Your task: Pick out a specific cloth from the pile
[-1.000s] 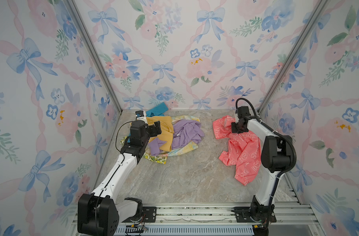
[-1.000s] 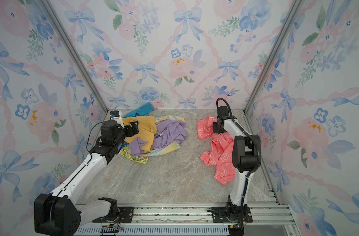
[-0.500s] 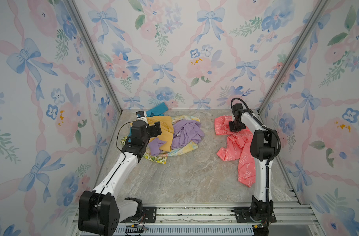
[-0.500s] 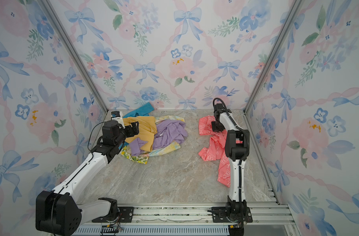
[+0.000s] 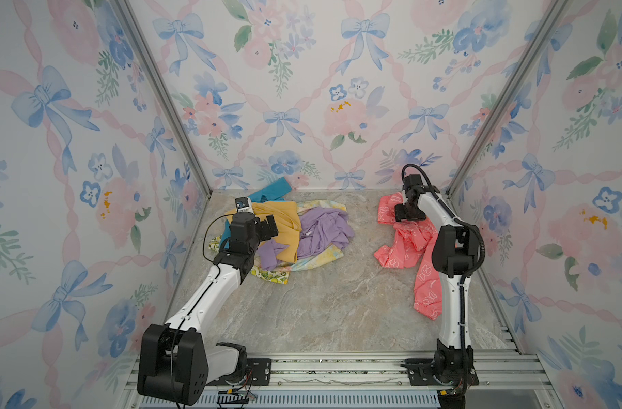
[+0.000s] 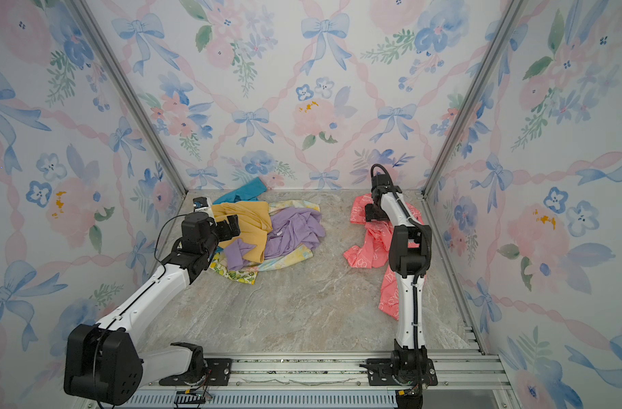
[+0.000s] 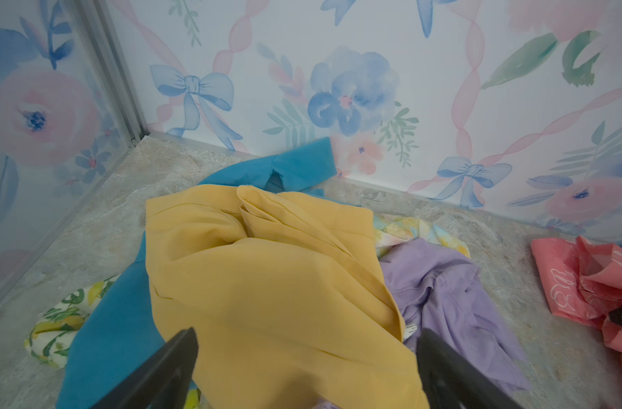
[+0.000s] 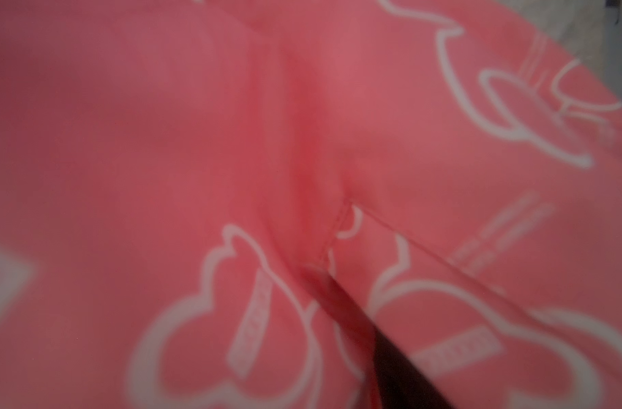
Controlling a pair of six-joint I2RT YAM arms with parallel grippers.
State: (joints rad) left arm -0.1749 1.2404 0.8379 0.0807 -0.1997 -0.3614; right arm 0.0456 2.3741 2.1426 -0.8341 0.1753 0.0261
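Right gripper (image 5: 409, 213) sat on cloth (image 5: 403, 248), away from pile (image 5: 316, 230).
Its opening unclear; left gripper (image 7: 306, 335) gaped empty, pile just beneath.

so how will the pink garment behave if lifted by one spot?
Probably floppy: the pink garment lies crumpled in soft folds. Likely light, since the fabric looks thin up close. Its long sleeve trails toward the front, so it may hang and drag when lifted.
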